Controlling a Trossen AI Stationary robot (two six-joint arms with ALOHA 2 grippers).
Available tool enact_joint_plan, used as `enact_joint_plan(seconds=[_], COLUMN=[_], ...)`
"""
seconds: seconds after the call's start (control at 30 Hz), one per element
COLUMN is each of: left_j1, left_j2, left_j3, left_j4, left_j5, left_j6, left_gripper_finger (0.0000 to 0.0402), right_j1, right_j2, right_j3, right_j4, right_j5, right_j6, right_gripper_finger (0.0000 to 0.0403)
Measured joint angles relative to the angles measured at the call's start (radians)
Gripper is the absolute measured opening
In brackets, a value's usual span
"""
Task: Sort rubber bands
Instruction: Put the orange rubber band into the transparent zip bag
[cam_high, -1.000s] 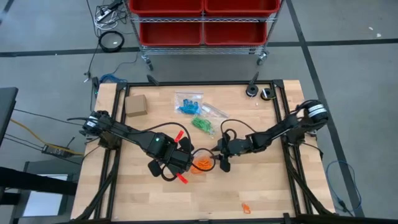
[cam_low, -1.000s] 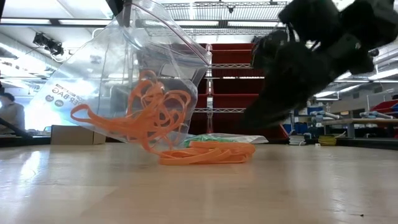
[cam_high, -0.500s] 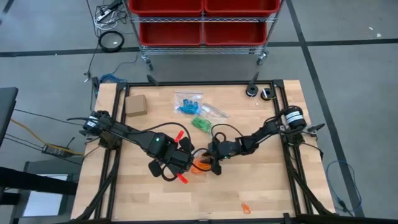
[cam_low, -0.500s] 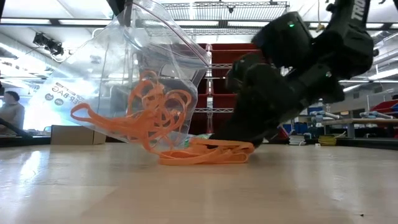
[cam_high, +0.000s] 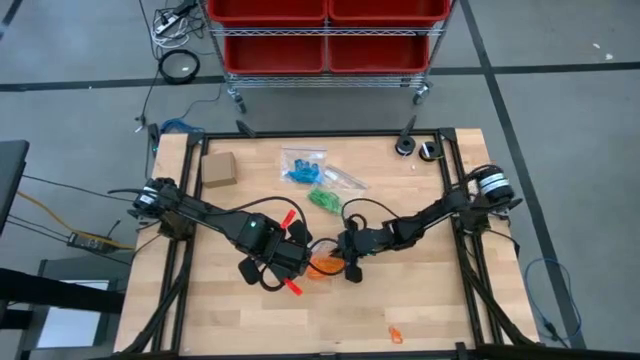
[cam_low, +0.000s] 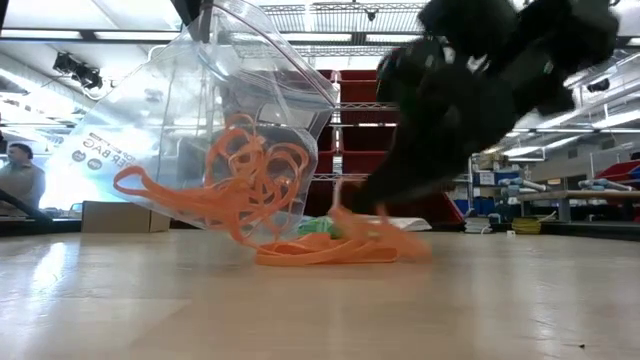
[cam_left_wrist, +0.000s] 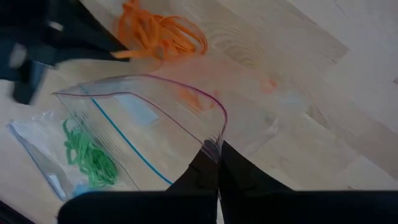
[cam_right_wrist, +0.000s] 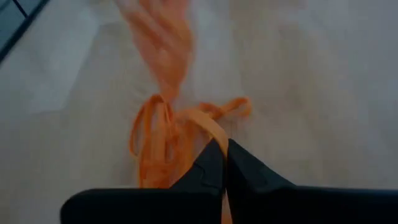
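Partly sorted: blue and green rubber bands (cam_high: 312, 186) bagged above frame centre. Left gripper (cam_left_wrist: 217, 163) clamped on open clear bag (cam_low: 215, 110), right gripper (cam_right_wrist: 224, 163) pinching loose orange bands (cam_low: 330, 245) at centre. One orange band (cam_high: 396, 334) stray lower right.

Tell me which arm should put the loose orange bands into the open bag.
Probably the right: its gripper is shut on the orange rubber bands, while the left gripper holds the clear bag open.
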Motion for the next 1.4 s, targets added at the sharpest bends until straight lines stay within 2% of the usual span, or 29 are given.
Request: enact_joint_plan(seconds=[0.13,0.23,0.37,0.5,0.63,0.83,1.0,1.13,1.27,1.4], left_j1=[0.0,0.0,0.0,0.0,0.0,0.0,0.0,0.0,0.0,0.0], left_j2=[0.0,0.0,0.0,0.0,0.0,0.0,0.0,0.0,0.0,0.0], left_j3=[0.0,0.0,0.0,0.0,0.0,0.0,0.0,0.0,0.0,0.0], left_j4=[0.0,0.0,0.001,0.01,0.011,0.017,0.017,0.016,0.013,0.016], left_j5=[0.0,0.0,0.0,0.0,0.0,0.0,0.0,0.0,0.0,-0.001], left_j6=[0.0,0.0,-0.002,-0.004,-0.004,-0.003,-0.002,-0.003,-0.003,-0.003], left_gripper_finger=[0.0002,0.0002,0.0002,0.0002,0.0002,0.0002,0.0002,0.0002,0.0002,0.0002], right_j1=[0.02,0.028,0.027,0.021,0.002,-0.026,-0.042,-0.042,-0.037,-0.036], right_j2=[-0.144,-0.245,-0.339,-0.369,-0.335,-0.206,-0.082,-0.007,0.029,0.032], right_j3=[0.0,0.0,0.0,0.008,0.073,0.204,0.304,0.362,0.387,0.388], right_j4=[-0.116,-0.131,-0.072,0.032,0.044,0.041,0.035,-0.051,-0.144,-0.173], right_j5=[0.096,0.171,0.194,0.219,0.219,0.201,0.135,0.09,0.052,-0.051], right_j6=[-0.022,-0.059,-0.131,-0.212,-0.26,-0.313,-0.314,-0.295,-0.257,-0.214], right_gripper_finger=[0.0001,0.0001,0.0,0.0,0.0,0.0,0.0,0.0,0.0,0.0001])
